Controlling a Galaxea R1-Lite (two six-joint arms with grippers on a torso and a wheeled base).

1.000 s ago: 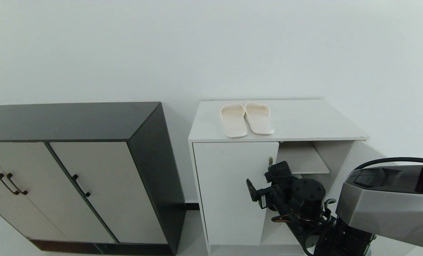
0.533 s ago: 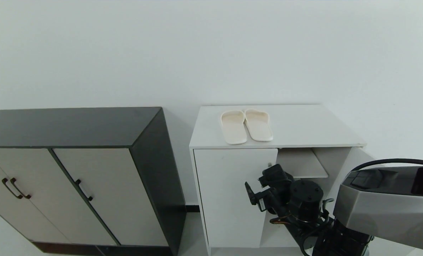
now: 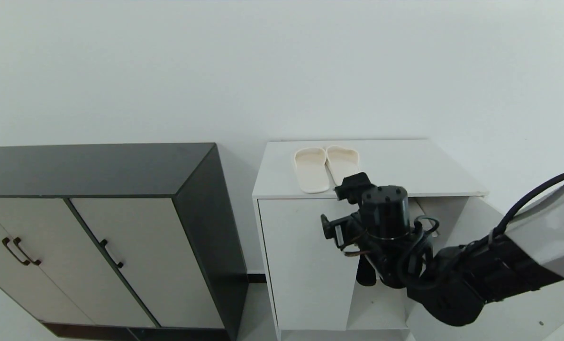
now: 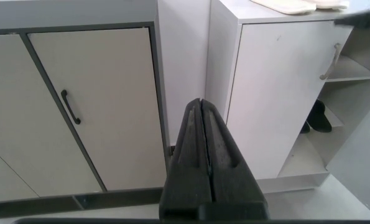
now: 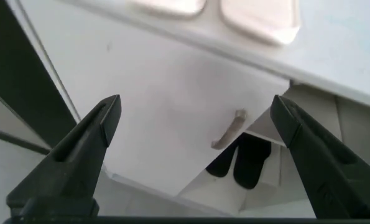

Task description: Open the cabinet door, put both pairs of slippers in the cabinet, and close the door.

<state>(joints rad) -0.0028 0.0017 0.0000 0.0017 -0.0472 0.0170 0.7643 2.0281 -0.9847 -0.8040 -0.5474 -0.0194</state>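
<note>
Right gripper spread wide, empty, at front edge of white cabinet top, just below cream slippers near its front-left corner.

Risks:
- finger catching top's lip
- shoving smooth pair backward instead of pinching
- lifting one slipper only

Black slippers apparently lay inside, low, at back.

Left gripper pressed closed, empty.

Slippers matte, rounded, foam-like slides. Cabinet flat laminate, slim metal handle.

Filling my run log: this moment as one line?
white cabinet: open | black slippers: inside | cream slippers: on top | right end effector: open, near them | left end effector: shut
</note>
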